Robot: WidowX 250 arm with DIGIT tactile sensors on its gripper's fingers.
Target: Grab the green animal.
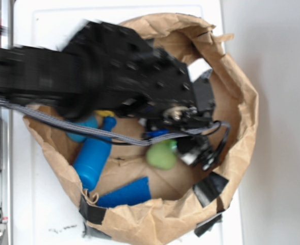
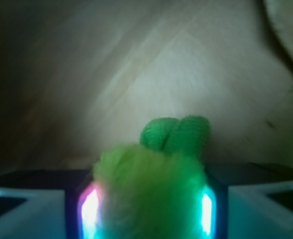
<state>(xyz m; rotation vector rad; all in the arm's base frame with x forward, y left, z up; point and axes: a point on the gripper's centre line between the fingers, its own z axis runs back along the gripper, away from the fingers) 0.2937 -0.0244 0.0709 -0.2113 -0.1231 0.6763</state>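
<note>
A wide brown paper bag [image 1: 242, 107], its rim rolled down and patched with black tape, fills most of the exterior view on a white table [image 1: 272, 61]. My black arm [image 1: 89, 66] reaches in from the left across the bag's open mouth, blurred, with a grey cable trailing under it. On the bag's floor to the left lies a blue bottle [image 1: 92, 158], and nearer the front rim a blue block [image 1: 127, 193]. The green animal [image 1: 161, 154] sits near the middle of the bag floor, right against my pincer [image 1: 188, 150]. In the wrist view the green animal [image 2: 151, 184] fills the gap between my two lit pads — fuzzy tuft up close, two green nubs beyond — so I am clenched on it.
</note>
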